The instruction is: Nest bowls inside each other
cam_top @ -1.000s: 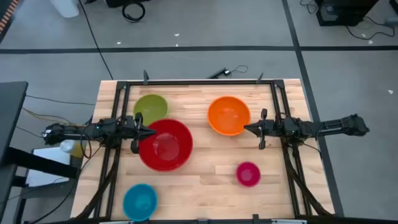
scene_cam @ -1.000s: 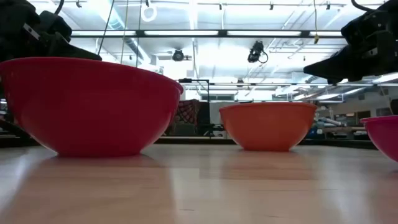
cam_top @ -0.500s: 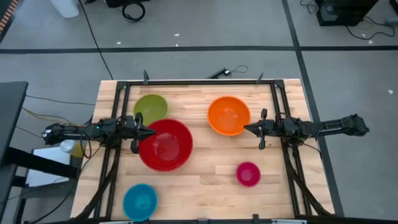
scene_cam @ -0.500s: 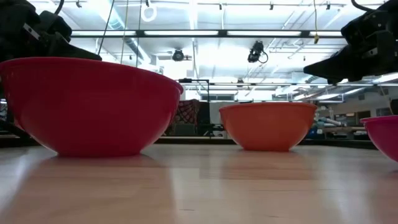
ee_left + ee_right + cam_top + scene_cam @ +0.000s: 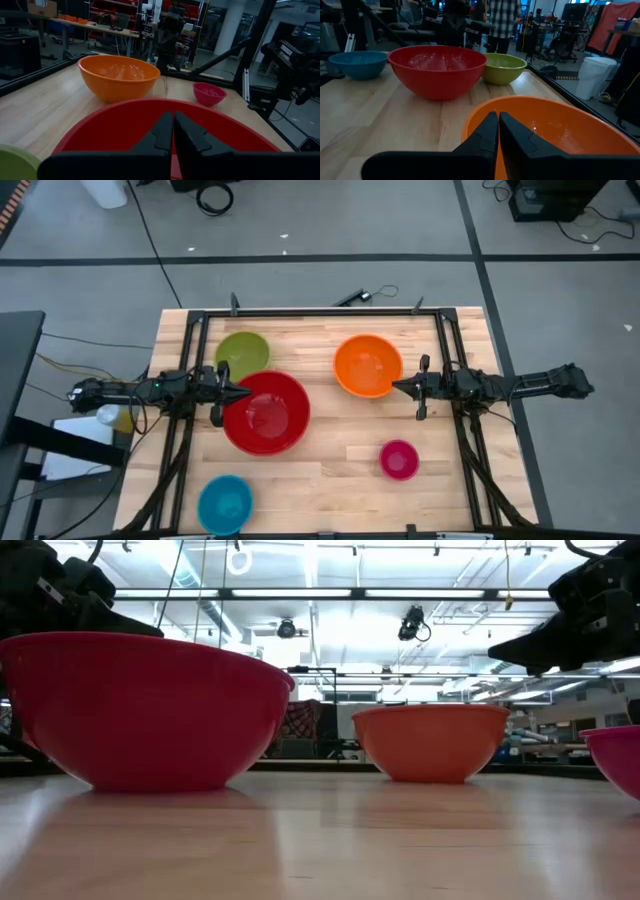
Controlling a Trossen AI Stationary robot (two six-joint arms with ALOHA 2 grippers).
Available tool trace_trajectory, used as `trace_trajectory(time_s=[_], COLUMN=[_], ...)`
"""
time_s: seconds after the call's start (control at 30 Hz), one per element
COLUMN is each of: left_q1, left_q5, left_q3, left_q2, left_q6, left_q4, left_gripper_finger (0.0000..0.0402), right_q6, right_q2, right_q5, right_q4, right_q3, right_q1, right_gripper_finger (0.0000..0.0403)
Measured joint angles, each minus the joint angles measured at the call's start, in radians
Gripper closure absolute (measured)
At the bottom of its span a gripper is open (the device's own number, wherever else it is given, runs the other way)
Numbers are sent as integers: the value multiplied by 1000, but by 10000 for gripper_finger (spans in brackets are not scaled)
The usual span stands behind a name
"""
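Observation:
Five bowls stand apart, each on its base on the wooden table. They are the red bowl (image 5: 265, 412), the orange bowl (image 5: 367, 365), the lime green bowl (image 5: 243, 354), the blue bowl (image 5: 225, 503) and the magenta bowl (image 5: 399, 459). My left gripper (image 5: 245, 393) is shut and points level over the red bowl's left rim (image 5: 125, 130), just above it. My right gripper (image 5: 397, 387) is shut and points level over the orange bowl's right rim (image 5: 560, 130). Neither gripper holds anything.
Black frame rails (image 5: 320, 312) run along the table's far edge and both sides. Bare wood (image 5: 320, 480) lies between the blue and magenta bowls near the front edge. People stand in the room beyond the table (image 5: 502, 20).

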Motion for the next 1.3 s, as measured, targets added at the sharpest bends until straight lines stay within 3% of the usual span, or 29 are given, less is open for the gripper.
trace_trajectory(time_s=[0.37,0.47,0.57,0.73,0.9,1.1,1.2,1.3], left_q1=[0,9,22,41,47,47,47,45], left_q5=[-1,-110,-192,-200,-264,-342,-357,-357], left_q3=[0,0,-1,-1,-1,-1,-1,21], left_q2=[0,16,33,54,84,155,206,265], left_q6=[0,5,-156,-454,-608,-759,-787,-786], left_q4=[1,65,71,102,103,193,321,403], left_gripper_finger=[381,381,381,381,381,381,381,381], right_q6=[0,0,0,0,-113,30,158,407], right_q2=[0,0,0,0,3,5,10,18], right_q5=[0,0,0,0,30,-58,114,252], right_q4=[0,0,0,13,112,300,396,376], right_q3=[0,0,0,0,0,0,1,1], right_q1=[0,0,0,0,-2,-11,-21,-39], right_gripper_finger=[376,376,376,376,376,376,378,386])
